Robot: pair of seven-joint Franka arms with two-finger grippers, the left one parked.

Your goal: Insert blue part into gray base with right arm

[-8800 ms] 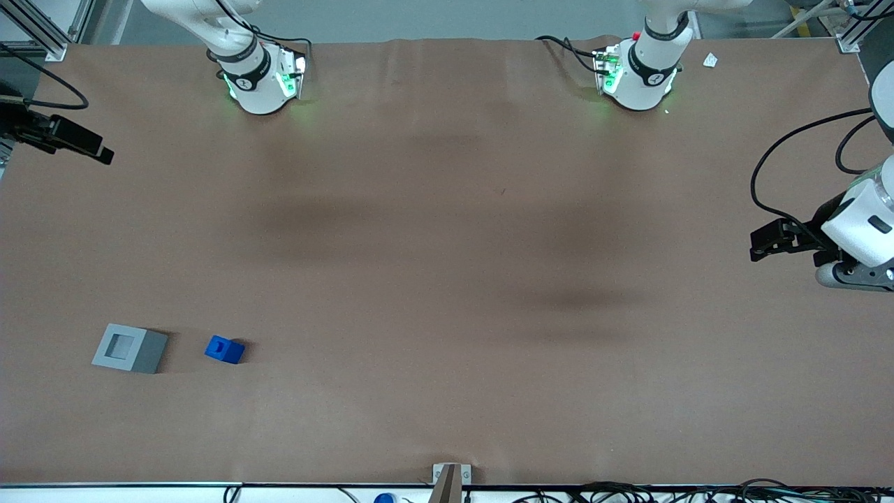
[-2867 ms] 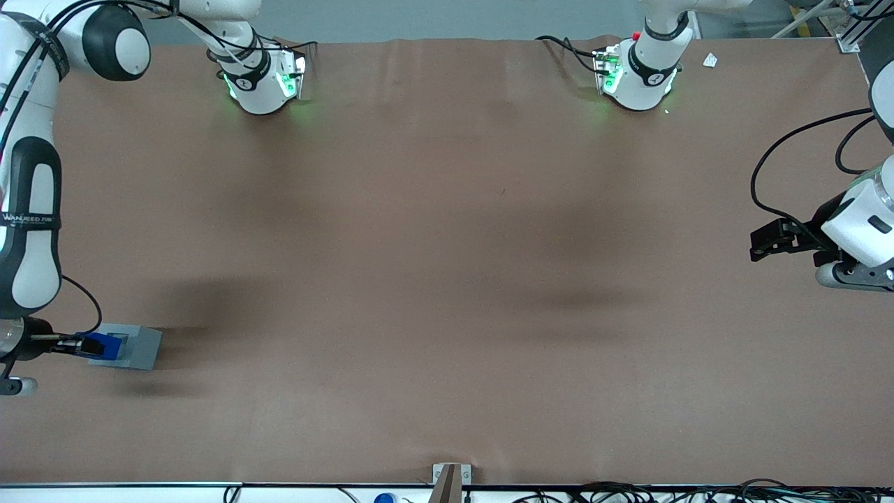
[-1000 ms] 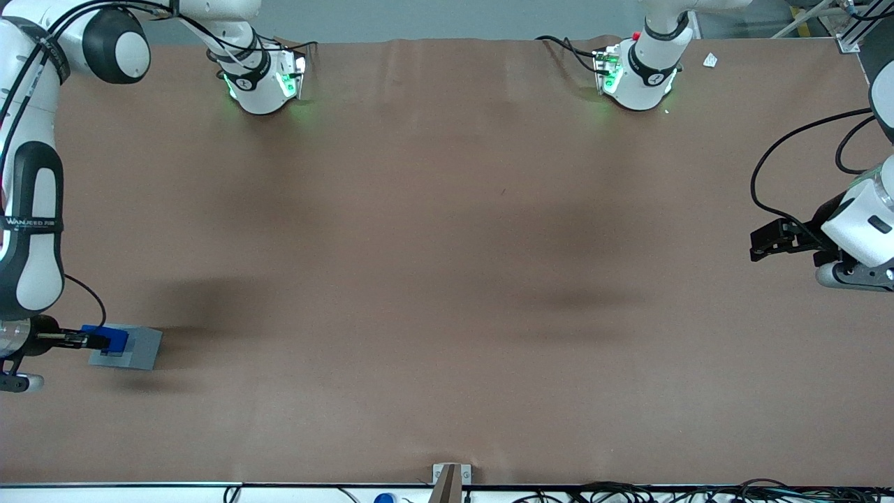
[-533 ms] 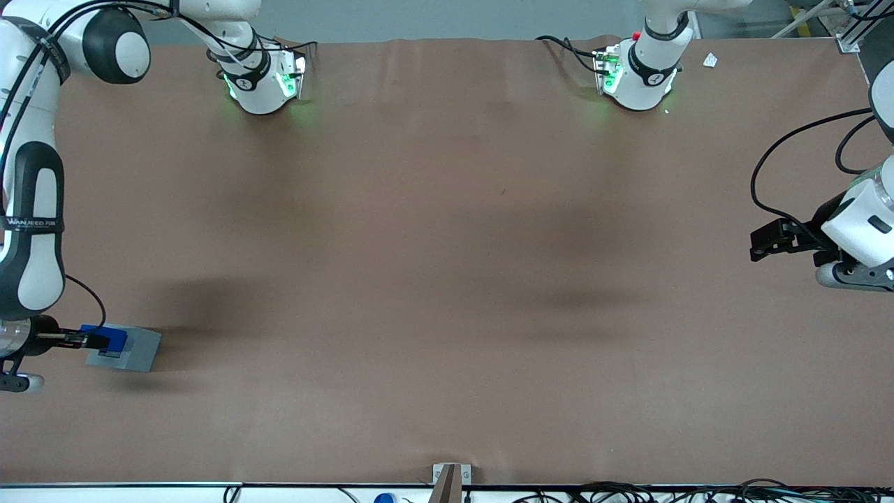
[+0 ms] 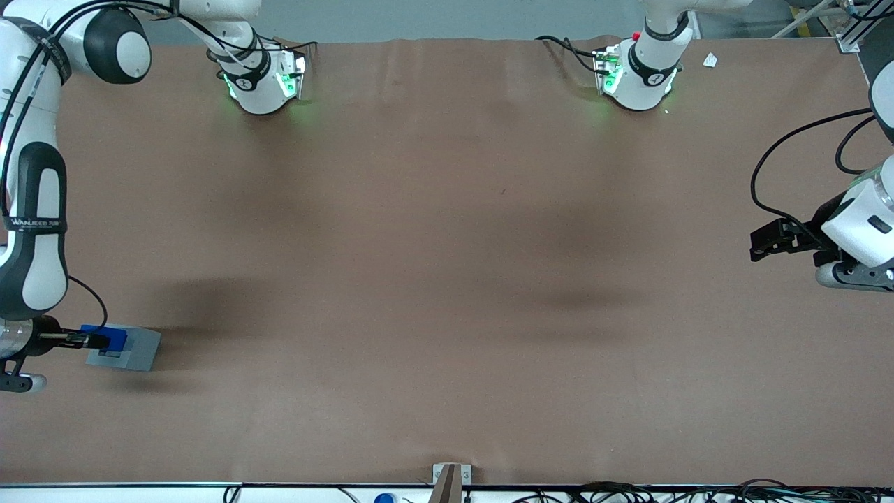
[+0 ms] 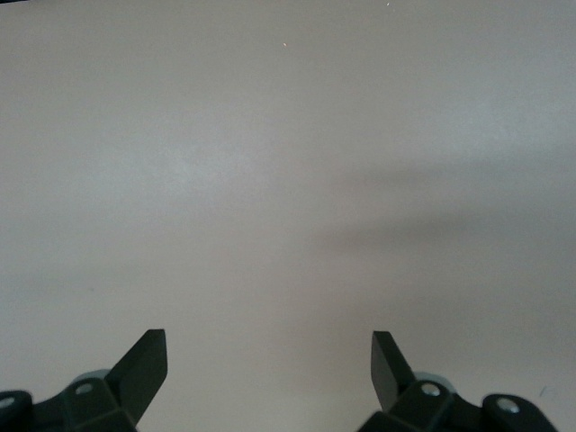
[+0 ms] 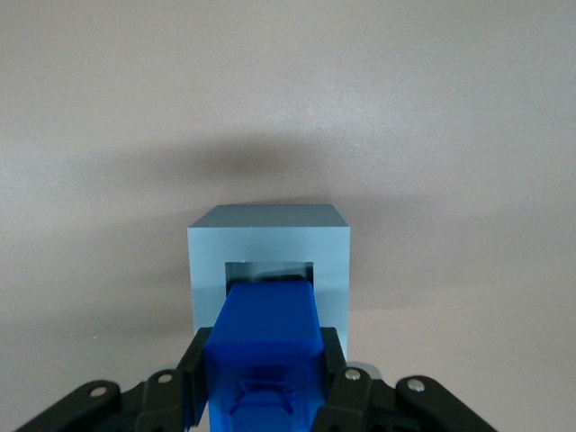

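The gray base (image 5: pixel 133 348) sits on the brown table at the working arm's end, near the front camera's side. My right gripper (image 5: pixel 94 340) is shut on the blue part (image 5: pixel 105 338), holding it just over the base's top. In the right wrist view the blue part (image 7: pixel 268 346) is clamped between the black fingers (image 7: pixel 193 371), and its leading end sits at the square recess of the gray base (image 7: pixel 266 238). How deep it sits in the recess I cannot tell. The right arm (image 5: pixel 33 209) rises above the gripper.
The brown table (image 5: pixel 447 279) stretches toward the parked arm's end. Both arm bases (image 5: pixel 260 80) stand at the table's edge farthest from the front camera. A small bracket (image 5: pixel 450 475) sits at the nearest edge.
Earlier the blue part lay on the table beside the base, apart from the arm. Now the gripper holds it over the base. Over the last second the base has shifted slightly.
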